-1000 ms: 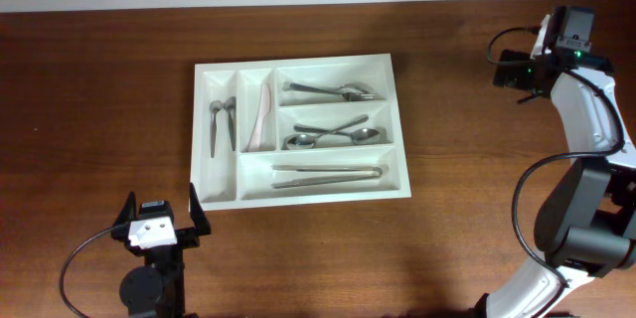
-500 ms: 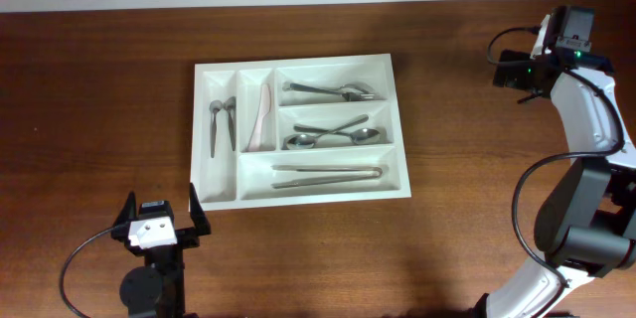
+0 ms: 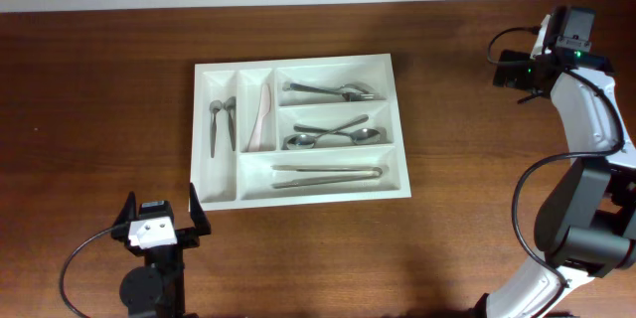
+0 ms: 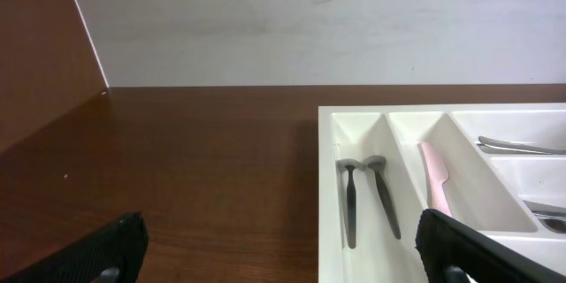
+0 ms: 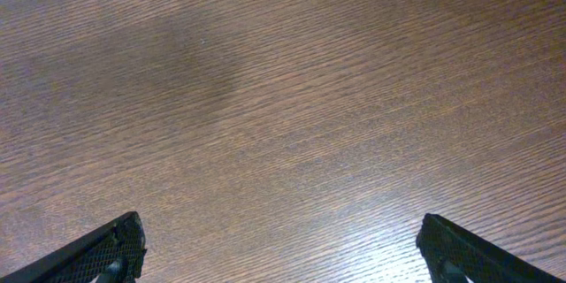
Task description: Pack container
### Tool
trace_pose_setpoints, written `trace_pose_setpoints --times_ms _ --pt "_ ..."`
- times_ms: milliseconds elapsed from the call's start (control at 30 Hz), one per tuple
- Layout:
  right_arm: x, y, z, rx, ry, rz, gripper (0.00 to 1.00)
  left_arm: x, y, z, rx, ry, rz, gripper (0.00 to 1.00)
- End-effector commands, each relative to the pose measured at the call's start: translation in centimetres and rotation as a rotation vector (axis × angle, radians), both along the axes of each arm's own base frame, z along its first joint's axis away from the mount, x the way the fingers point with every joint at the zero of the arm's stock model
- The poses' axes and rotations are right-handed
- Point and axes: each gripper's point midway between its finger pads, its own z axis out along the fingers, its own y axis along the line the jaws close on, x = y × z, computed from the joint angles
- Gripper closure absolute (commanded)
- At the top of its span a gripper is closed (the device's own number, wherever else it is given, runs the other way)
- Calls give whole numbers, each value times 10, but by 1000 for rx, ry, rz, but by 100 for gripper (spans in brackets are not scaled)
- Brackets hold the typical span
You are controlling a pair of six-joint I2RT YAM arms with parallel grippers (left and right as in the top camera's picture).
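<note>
Left claw (image 3: 161, 203): by the tabletop's near edge, jaws spread wide, holding nothing, and it hasn't budged.
Container (image 3: 298, 61): mid-tabletop, toward the far edge, with cutlery (image 3: 328, 139) in all five compartments.
Right claw (image 5: 283, 261): far right corner, wide open, empty.
Change: we see none, so the arms have been waiting.
Writing: none legible.

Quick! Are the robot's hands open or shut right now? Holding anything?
Left hand: open, holding nothing.
Right hand: open, holding nothing.
</note>
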Motion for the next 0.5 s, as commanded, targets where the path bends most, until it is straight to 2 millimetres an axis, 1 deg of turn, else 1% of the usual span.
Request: trace_pose_setpoints --times_ms 0,100,167,267,367,400,467 --pt "0 -1 39 -37 -74 -5 1 0 -2 -1 -11 -4 -14 1" --pt "-9 14 82 -46 -144 20 1 0 -2 -1 -11 -4 -14 1" --pt "-20 38 112 -2 -194 63 1 0 -2 -1 -11 -4 -14 1" --pt "-42 67 149 21 -247 124 1 0 -2 -1 -11 -4 -14 1" --pt "-68 93 172 31 -285 181 1 0 -2 -1 -11 -4 -14 1" --pt "-77 101 176 26 -294 200 1 0 -2 -1 -11 -4 -14 1" --pt "-95 115 177 20 -304 239 1 0 -2 -1 -11 -4 -14 1"
